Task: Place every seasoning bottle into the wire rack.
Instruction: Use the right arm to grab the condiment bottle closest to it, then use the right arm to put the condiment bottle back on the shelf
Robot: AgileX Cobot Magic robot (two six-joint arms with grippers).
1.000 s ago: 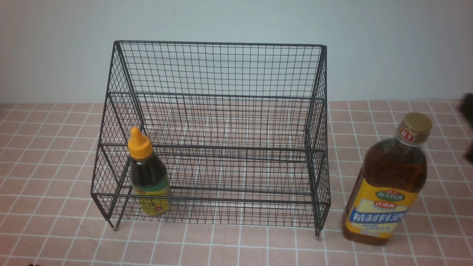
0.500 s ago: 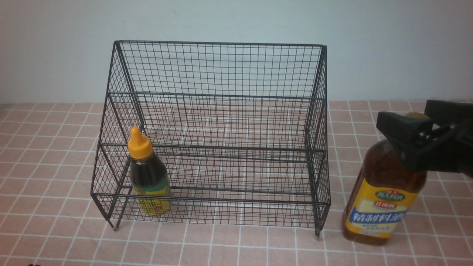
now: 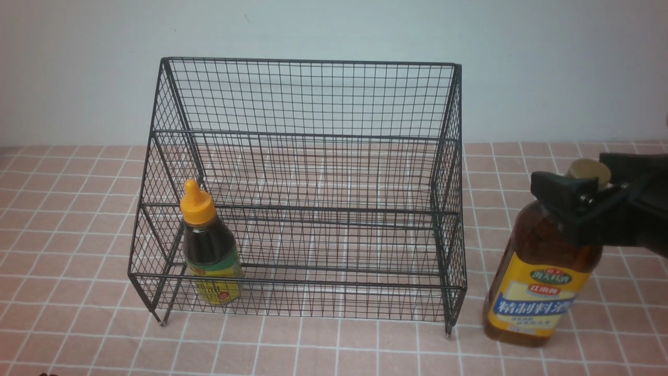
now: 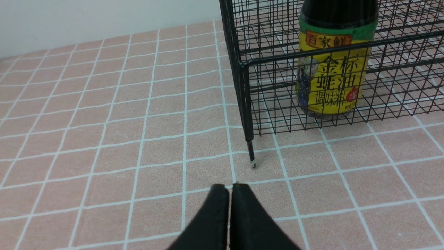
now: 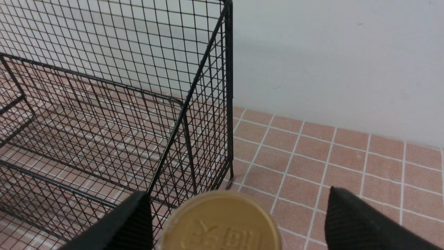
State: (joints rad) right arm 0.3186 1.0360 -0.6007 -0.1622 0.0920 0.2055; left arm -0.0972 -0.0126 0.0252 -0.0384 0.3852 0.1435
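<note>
The black wire rack (image 3: 313,94) stands mid-table. The small dark-sauce bottle (image 3: 209,250) with the orange cap stands upright in the rack's lower tier at its left end; its yellow label also shows in the left wrist view (image 4: 329,80). The tall amber bottle (image 3: 543,277) stands on the table right of the rack. My right gripper (image 3: 587,180) is open around its neck; its gold cap (image 5: 222,222) sits between the spread fingers (image 5: 128,225), nearer one of them. My left gripper (image 4: 230,187) is shut and empty, low over the table near the rack's front left leg (image 4: 250,152).
The table is covered with a pink tiled cloth (image 3: 78,219). A pale wall (image 3: 548,68) rises close behind the rack. The rack's right side mesh (image 5: 204,104) stands just beside the amber bottle.
My right gripper came in from the right edge to the amber bottle's top, then sank slightly around its neck. Both bottles and the rack have stayed put.
</note>
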